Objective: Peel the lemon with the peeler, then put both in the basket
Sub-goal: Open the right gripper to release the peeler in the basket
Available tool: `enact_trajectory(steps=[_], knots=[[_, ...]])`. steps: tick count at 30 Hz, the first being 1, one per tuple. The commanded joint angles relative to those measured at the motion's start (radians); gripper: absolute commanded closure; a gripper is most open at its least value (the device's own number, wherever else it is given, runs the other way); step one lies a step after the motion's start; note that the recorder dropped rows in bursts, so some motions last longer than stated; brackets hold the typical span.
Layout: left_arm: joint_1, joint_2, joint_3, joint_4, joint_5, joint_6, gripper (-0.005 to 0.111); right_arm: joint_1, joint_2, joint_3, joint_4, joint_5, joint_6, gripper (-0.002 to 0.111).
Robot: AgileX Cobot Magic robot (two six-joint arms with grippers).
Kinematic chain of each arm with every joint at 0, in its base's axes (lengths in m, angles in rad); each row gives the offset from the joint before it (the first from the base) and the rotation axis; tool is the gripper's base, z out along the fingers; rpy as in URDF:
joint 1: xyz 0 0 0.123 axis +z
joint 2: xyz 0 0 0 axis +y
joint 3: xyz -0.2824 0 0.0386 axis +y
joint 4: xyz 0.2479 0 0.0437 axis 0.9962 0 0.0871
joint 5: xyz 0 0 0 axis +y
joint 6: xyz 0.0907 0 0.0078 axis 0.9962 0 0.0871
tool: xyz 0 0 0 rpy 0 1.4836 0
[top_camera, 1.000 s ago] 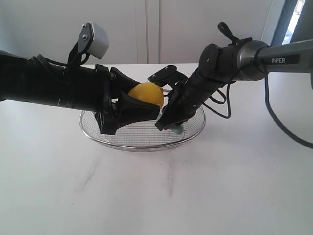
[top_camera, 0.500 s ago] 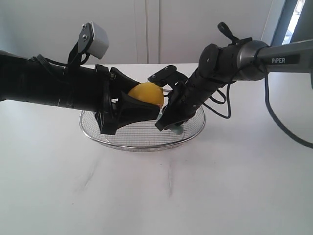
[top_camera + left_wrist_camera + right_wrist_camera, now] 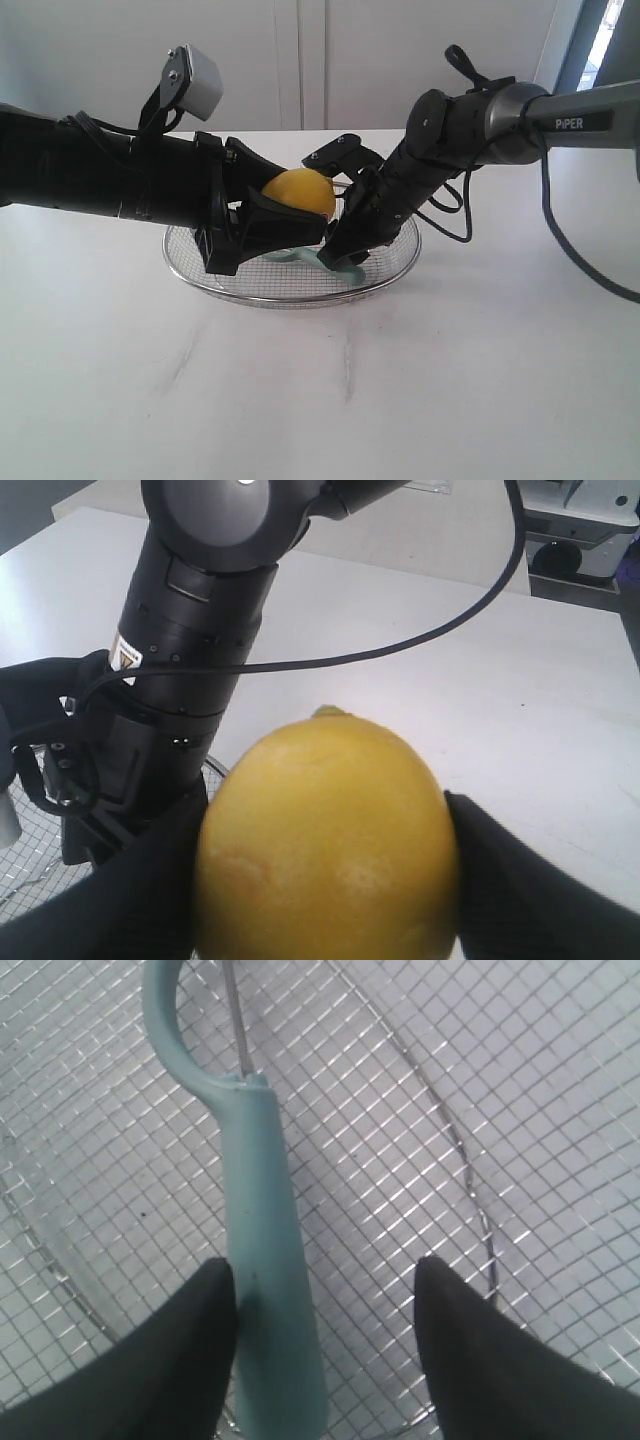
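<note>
White table (image 3: pixel 450 380): the peeler (image 3: pixel 265 1260), newly released, lay in the basket (image 3: pixel 290 297) between the right gripper's (image 3: pixel 322 1280) parted jaws; the left gripper (image 3: pixel 325 900) clasped the lemon (image 3: pixel 300 193).

- Lemon (image 3: pixel 330 850): smooth yellow rind, soft sheen.
- Basket (image 3: pixel 420 1100): bright silver metal wire mesh.
- Peeler (image 3: pixel 265 1260): smooth matt teal plastic handle.
- Table (image 3: pixel 400 390): smooth white top.

Left arm (image 3: pixel 110 180) jaws grip; right arm (image 3: pixel 430 150) jaws seemingly stand apart.

Black and grey arms (image 3: pixel 100 175) — looping black cables (image 3: pixel 570 250), white wrist camera (image 3: pixel 195 80), "PIPER" lettering (image 3: pixel 583 122).
</note>
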Motion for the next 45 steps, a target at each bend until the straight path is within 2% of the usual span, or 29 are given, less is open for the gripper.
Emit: enact_trajectory(steps=[1, 15, 22, 25, 27, 29, 30, 39, 45], knots=[[-0.001, -0.008, -0.005, -0.018, 0.018, -0.005, 0.107, 0.0, -0.003, -0.003, 0.0, 0.004, -0.004, 0.057], [-0.001, -0.008, -0.005, -0.018, 0.018, -0.005, 0.107, 0.0, -0.068, -0.003, 0.003, 0.014, 0.044, 0.057], [-0.001, -0.008, -0.005, -0.018, 0.018, -0.005, 0.107, 0.0, -0.156, -0.003, 0.003, 0.083, 0.099, 0.057], [-0.001, -0.008, -0.005, -0.018, 0.018, -0.005, 0.107, 0.0, -0.173, -0.003, 0.003, 0.083, 0.101, 0.067], [-0.001, -0.008, -0.005, -0.018, 0.018, -0.005, 0.107, -0.004, -0.177, -0.003, 0.006, 0.087, 0.11, 0.081], [-0.001, -0.008, -0.005, -0.018, 0.018, -0.005, 0.107, -0.014, -0.183, -0.003, 0.006, 0.087, 0.157, 0.105], [-0.001, -0.008, -0.005, -0.018, 0.018, -0.005, 0.107, -0.015, -0.183, -0.003, 0.006, 0.087, 0.184, 0.108], [-0.001, -0.008, -0.005, -0.018, 0.018, -0.005, 0.107, -0.02, -0.183, -0.003, 0.001, 0.099, 0.313, 0.108], [-0.001, -0.008, -0.005, -0.018, 0.018, -0.005, 0.107, -0.026, -0.183, -0.003, -0.006, 0.183, 0.434, 0.108]])
